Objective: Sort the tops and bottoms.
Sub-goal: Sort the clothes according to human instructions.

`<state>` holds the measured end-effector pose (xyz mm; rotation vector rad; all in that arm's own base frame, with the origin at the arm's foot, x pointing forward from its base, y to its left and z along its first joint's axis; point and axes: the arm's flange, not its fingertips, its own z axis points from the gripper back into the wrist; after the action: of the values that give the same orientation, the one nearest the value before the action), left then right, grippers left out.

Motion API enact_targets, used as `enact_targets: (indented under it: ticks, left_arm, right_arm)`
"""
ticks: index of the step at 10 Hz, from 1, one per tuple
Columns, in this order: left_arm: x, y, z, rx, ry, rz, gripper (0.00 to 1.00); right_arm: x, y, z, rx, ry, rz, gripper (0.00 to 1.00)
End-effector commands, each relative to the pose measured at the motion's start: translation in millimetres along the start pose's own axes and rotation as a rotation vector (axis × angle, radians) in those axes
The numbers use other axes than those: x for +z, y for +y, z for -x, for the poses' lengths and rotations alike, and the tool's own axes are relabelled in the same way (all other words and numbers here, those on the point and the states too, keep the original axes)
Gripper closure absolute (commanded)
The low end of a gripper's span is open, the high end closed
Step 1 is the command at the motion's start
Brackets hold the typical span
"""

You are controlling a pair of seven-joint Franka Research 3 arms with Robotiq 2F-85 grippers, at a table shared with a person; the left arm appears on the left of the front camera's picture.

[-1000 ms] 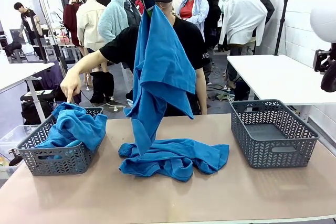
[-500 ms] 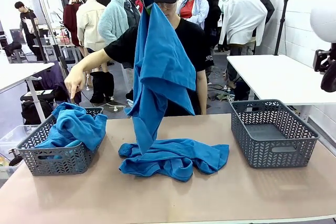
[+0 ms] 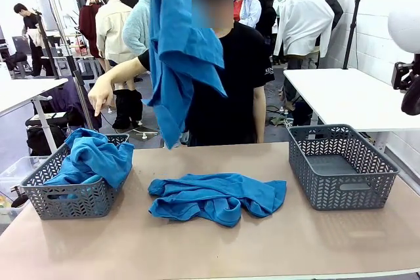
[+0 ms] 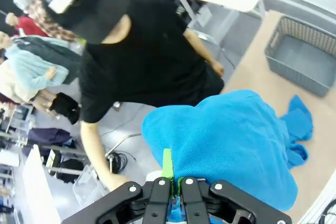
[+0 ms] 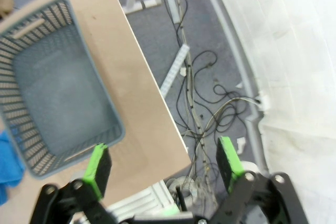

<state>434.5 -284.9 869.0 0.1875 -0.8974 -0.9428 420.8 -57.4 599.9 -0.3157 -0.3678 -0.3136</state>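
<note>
A bright blue top point(image 3: 176, 57) hangs in the air above the table's left half, its lower end clear of the surface. My left gripper point(image 4: 174, 178) is shut on the upper edge of this top point(image 4: 231, 145). A second blue top point(image 3: 216, 198) lies crumpled at the table's middle. More blue cloth point(image 3: 92, 155) is heaped in the left grey basket point(image 3: 65, 201). I cannot tell any bottoms among the cloth. My right gripper point(image 5: 163, 163) is open, high above the table's right edge beside the right basket point(image 5: 52, 87).
The right grey basket point(image 3: 341, 165) holds nothing. A person in black stands behind the table, one hand point(image 3: 100, 101) pointing down over the left basket. A white table point(image 3: 348, 93) stands at the back right. Cables point(image 5: 199, 108) lie on the floor past the table's edge.
The held top has been lifted higher and carried left, so it no longer overlaps the crumpled one in view. The person's hand stays above the left basket.
</note>
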Motion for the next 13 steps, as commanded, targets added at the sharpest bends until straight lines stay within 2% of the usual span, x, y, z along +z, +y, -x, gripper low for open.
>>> enact_targets:
  ticks: [1, 4, 5, 7, 10, 12, 13]
  left_arm:
    - [2, 37, 11, 0.121, -0.006, -0.121, 1.0]
    - [16, 95, 74, 0.341, -0.021, -0.245, 1.0]
    - [19, 107, 95, 0.4, -0.006, -0.241, 1.0]
    - [9, 129, 142, 0.478, 0.04, -0.31, 1.0]
    - [-15, 140, 198, 0.651, 0.111, -0.309, 1.0]
    - [-29, 141, 226, 0.718, 0.181, -0.299, 1.0]
    - [-35, 141, 237, 0.761, 0.179, -0.264, 1.0]
  right_arm:
    - [1, 2, -1, -0.017, 0.009, 0.001, 0.0]
    - [1, 2, -1, -0.017, 0.009, 0.001, 0.0]
    - [1, 2, -1, -0.017, 0.009, 0.001, 0.0]
    - [1, 2, -1, -0.017, 0.009, 0.001, 0.0]
    - [1, 2, -1, -0.017, 0.009, 0.001, 0.0]
    - [1, 2, -1, -0.017, 0.009, 0.001, 0.0]
    - [1, 2, -1, -0.017, 0.009, 0.001, 0.0]
